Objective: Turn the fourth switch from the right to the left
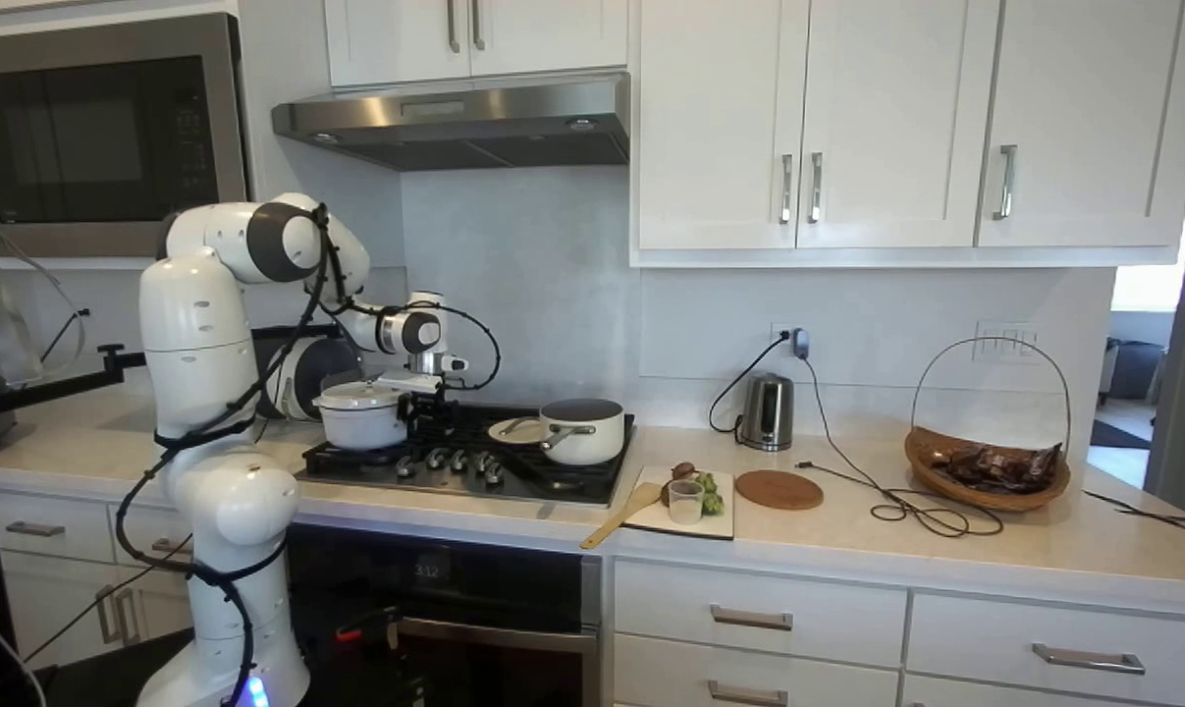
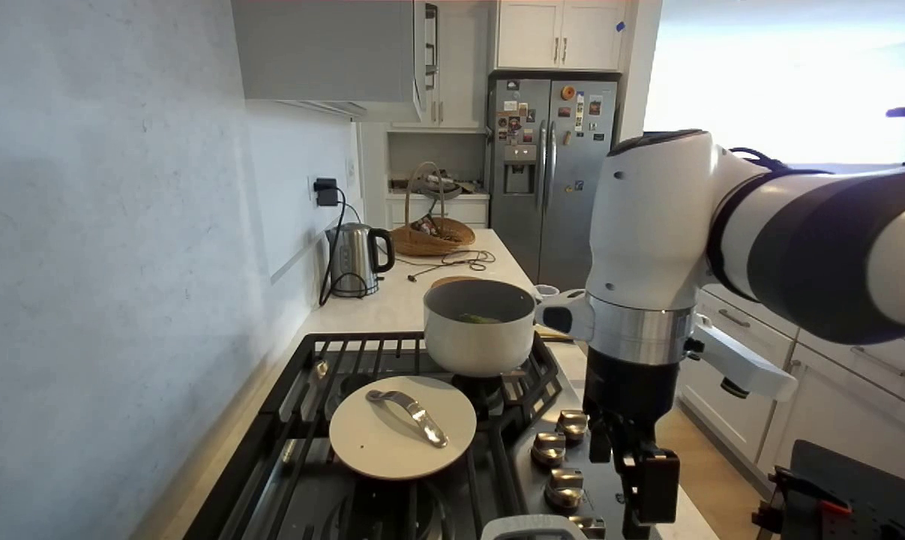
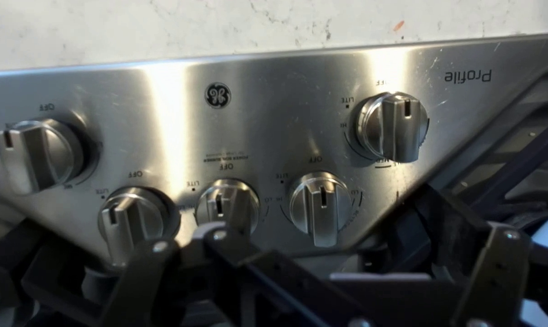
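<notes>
Wrist view: ridged silver-metal knob (image 3: 321, 211), judged fourth from right, at half past four from centre. Black two-fingered claw (image 2: 626, 486), spread wide, empty, should straddle the knob squarely, then twist towards nine o'clock.

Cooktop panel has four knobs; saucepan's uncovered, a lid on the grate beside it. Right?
Not four: the wrist view shows five knobs on the cooktop panel. The rest stands: saucepan uncovered, lid on the grate beside it.

Fridge (image 2: 564, 217), microwave (image 1: 96, 137) and range hood (image 1: 455, 118) show a kitchen.
</notes>
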Tool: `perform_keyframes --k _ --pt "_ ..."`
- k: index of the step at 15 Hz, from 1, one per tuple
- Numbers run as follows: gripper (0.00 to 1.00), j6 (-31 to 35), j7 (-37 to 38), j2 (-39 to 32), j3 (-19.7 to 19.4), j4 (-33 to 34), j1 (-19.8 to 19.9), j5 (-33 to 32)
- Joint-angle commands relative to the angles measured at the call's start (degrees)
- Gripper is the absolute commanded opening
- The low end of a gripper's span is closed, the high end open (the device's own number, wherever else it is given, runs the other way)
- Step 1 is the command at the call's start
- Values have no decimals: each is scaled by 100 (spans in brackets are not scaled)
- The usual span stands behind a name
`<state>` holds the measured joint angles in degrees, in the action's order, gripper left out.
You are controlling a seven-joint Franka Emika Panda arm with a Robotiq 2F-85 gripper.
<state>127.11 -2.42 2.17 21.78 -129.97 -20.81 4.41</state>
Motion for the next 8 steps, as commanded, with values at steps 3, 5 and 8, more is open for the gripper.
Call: perform_keyframes --k 3,5,8 --pt "100 197 414 -450 14 260 -54 -272" --pt "100 259 509 -545 7 274 -65 -322" --pt "100 326 607 -641 -4 300 -80 -384"
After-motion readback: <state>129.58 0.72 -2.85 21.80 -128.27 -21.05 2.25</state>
